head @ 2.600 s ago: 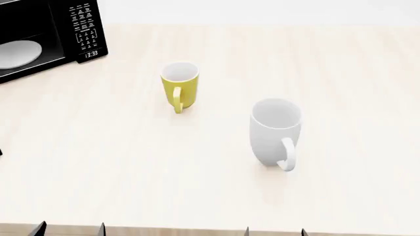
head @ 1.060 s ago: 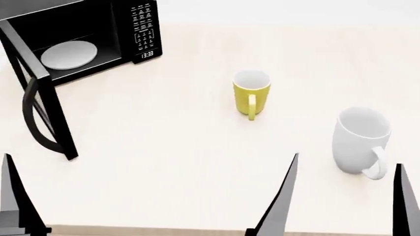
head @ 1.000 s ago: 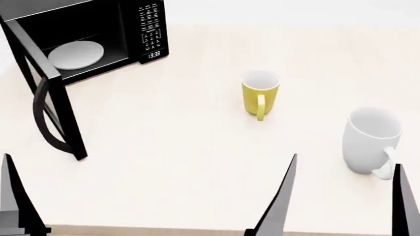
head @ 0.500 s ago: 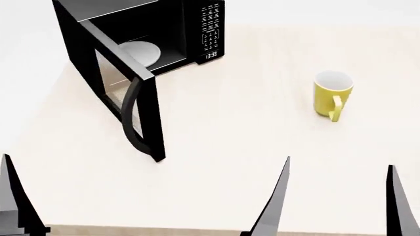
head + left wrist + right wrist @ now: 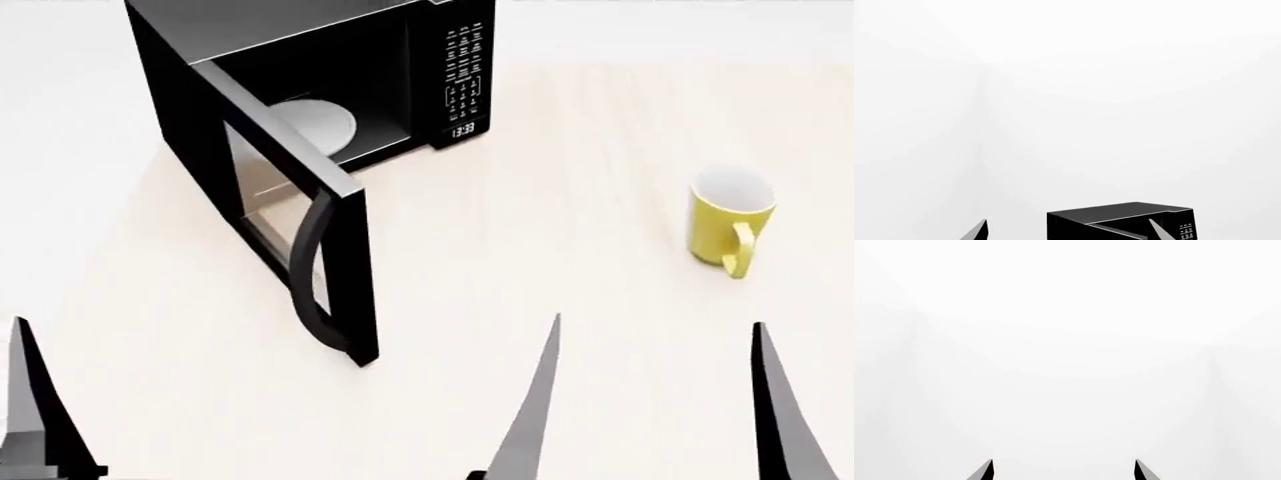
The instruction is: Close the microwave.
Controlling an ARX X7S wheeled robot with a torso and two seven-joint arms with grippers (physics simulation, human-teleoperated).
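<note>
Both of your claws show only as dark fingertips at the near edge of the head view: the right gripper (image 5: 650, 405) has its two tips spread wide apart, holding and touching nothing. Your left gripper (image 5: 1066, 231) likewise stands with tips apart and bare in its wrist view. Ahead on the pale wooden table (image 5: 534, 260), toward your left, sits the microwave (image 5: 320, 75), its glass door (image 5: 287, 225) swung fully outward. Inside lies the white turntable plate (image 5: 318, 122). A yellow mug (image 5: 730, 218) stands well apart, to your right.
</note>
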